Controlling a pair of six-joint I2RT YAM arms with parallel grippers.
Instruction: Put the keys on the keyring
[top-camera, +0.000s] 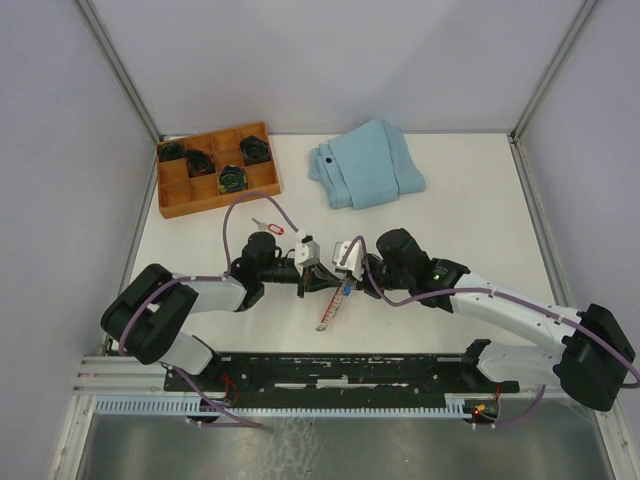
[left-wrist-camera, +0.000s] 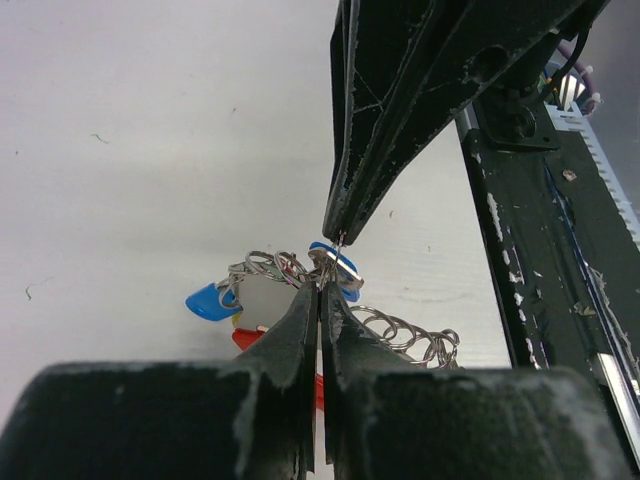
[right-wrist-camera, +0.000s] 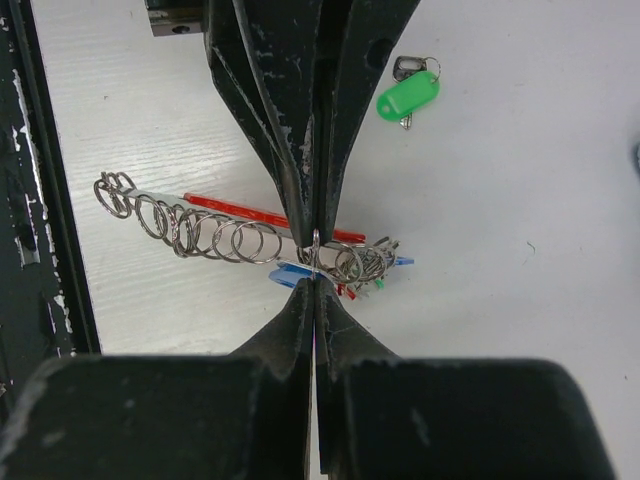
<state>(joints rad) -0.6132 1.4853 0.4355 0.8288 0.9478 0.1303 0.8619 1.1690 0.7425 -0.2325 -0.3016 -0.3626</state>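
Note:
The keyring (top-camera: 333, 305), a red strip with a row of silvery loops, lies between the arms; it also shows in the right wrist view (right-wrist-camera: 210, 232) and the left wrist view (left-wrist-camera: 410, 335). Blue-tagged keys (left-wrist-camera: 208, 301) hang at one end. My left gripper (top-camera: 313, 281) and right gripper (top-camera: 345, 268) meet tip to tip. Both are shut on the same upright metal loop (right-wrist-camera: 316, 256) from opposite sides. A red-tagged key (top-camera: 270, 229) lies on the table behind the left arm. A green-tagged key (right-wrist-camera: 408, 97) lies beyond the left gripper's fingers (right-wrist-camera: 300, 150).
A wooden compartment tray (top-camera: 170, 198) with dark coiled items stands at the back left. A folded light-blue cloth (top-camera: 365, 165) lies at the back centre. A black rail (top-camera: 350, 368) runs along the near table edge.

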